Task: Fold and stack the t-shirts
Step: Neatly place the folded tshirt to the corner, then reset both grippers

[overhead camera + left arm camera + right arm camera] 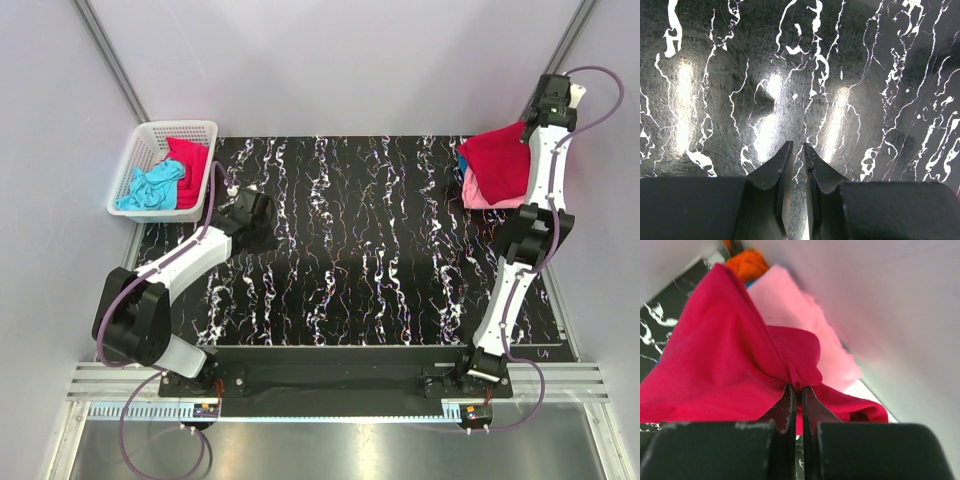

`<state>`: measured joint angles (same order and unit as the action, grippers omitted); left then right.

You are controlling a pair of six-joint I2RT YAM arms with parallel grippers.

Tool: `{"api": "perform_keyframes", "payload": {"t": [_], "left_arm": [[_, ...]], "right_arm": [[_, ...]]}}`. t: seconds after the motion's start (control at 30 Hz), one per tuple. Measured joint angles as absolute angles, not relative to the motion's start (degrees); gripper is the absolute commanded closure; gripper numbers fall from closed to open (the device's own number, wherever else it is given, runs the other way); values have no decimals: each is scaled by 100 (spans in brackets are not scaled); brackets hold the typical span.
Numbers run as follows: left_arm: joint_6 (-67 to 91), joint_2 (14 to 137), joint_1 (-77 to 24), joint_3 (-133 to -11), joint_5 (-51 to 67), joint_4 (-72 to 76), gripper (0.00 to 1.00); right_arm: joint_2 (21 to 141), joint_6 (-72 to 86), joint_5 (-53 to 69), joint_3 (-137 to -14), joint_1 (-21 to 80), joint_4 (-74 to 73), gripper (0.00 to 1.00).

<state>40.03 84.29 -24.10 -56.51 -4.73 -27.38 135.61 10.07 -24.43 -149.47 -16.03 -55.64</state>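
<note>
At the far right edge of the table, a crimson red t-shirt (497, 158) is draped over a light pink t-shirt (492, 197). My right gripper (528, 128) is shut on a pinched fold of the crimson shirt (715, 360), with the pink shirt (805, 320) behind it. The fabric bunches right at the fingertips of the right gripper (796, 386). A turquoise t-shirt (150, 187) and a red t-shirt (190, 165) lie crumpled in the basket. My left gripper (266, 220) hovers over bare table left of centre. In the left wrist view this gripper (798, 145) has its jaws a narrow gap apart, with nothing between them.
The white lattice basket (150, 132) stands at the table's far left corner. A black marbled tabletop (370, 240) fills the middle. An orange cloth (746, 264) and a blue sliver (462, 163) show under the right-hand pile. Grey walls close in on both sides.
</note>
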Motion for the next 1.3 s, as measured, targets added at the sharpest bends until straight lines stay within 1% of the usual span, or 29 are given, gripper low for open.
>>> {"api": "perform_keyframes", "payload": {"t": [0.03, 0.1, 0.13, 0.2, 0.3, 0.47, 0.5, 0.53, 0.57, 0.67, 0.73, 0.77, 0.8, 0.87, 0.9, 0.97, 1.0, 1.1, 1.13, 1.2, 1.23, 1.3], "left_arm": [[4001, 8440, -2410, -5651, -471, -2738, 82], [3994, 8460, -2410, -5651, -467, -2740, 82], [3990, 8460, -2410, -5651, -467, -2738, 82], [3988, 8462, -2410, -5651, -462, -2738, 82], [3983, 8462, -2410, -5651, -449, -2738, 82], [3962, 8493, -2410, -5651, -443, -2735, 82], [3953, 8499, -2410, -5651, -443, -2738, 82], [3951, 8501, -2410, -5651, -443, -2738, 82], [3951, 8501, -2410, -5651, -445, -2733, 82], [3953, 8501, -2410, -5651, -445, -2735, 82], [3953, 8501, -2410, -5651, -445, -2733, 81], [3953, 8501, -2410, -5651, -445, -2738, 77], [3946, 8499, -2410, -5651, -445, -2735, 71], [3935, 8486, -2410, -5651, -447, -2735, 66], [3931, 8471, -2410, -5651, -451, -2735, 55], [3889, 8425, -2412, -5649, -475, -2740, 45], [3876, 8390, -2418, -5647, -493, -2740, 36], [3835, 8254, -2499, -5640, -628, -2738, 24], [3822, 8206, -2547, -5631, -696, -2735, 16], [3785, 8106, -2696, -5599, -869, -2744, 5], [3763, 8068, -2794, -5588, -956, -2742, 1], [3763, 8029, -2967, -5583, -1114, -2749, 1]], "right_arm": [[13629, 1033, -2397, -14938, -1605, -5564, 90], [13812, 1129, -2257, -14910, -1601, -5568, 58], [13876, 1133, -2211, -14894, -1597, -5575, 48], [13994, 1194, -2134, -14838, -1590, -5614, 36], [14055, 1245, -2097, -14730, -1588, -5693, 32], [14055, 1319, -2014, -14709, -1581, -5704, 21], [14053, 1332, -1992, -14702, -1570, -5704, 17], [14042, 1343, -1984, -14689, -1564, -5704, 9], [14020, 1354, -1981, -14665, -1553, -5701, 5], [13815, 1313, -1992, -14400, -1446, -5690, 2], [13515, 1284, -2001, -13983, -1267, -5671, 3], [13321, 1282, -2003, -13721, -1149, -5638, 3], [13124, 1278, -2003, -13461, -1004, -5642, 3], [12582, 1286, -1975, -12645, -670, -5343, 2], [12252, 1291, -1922, -12132, -462, -5175, 0], [11483, 1334, -1675, -10958, -8, -4705, 0], [11128, 1367, -1507, -10433, 215, -4495, 0], [10296, 1463, -1066, -9295, 757, -4029, 0], [10079, 1500, -974, -9013, 886, -3940, 0], [9782, 1573, -895, -8611, 1070, -3774, 1], [9655, 1619, -884, -8412, 1140, -3656, 1], [9465, 1682, -891, -8018, 1278, -3474, 0]]}}
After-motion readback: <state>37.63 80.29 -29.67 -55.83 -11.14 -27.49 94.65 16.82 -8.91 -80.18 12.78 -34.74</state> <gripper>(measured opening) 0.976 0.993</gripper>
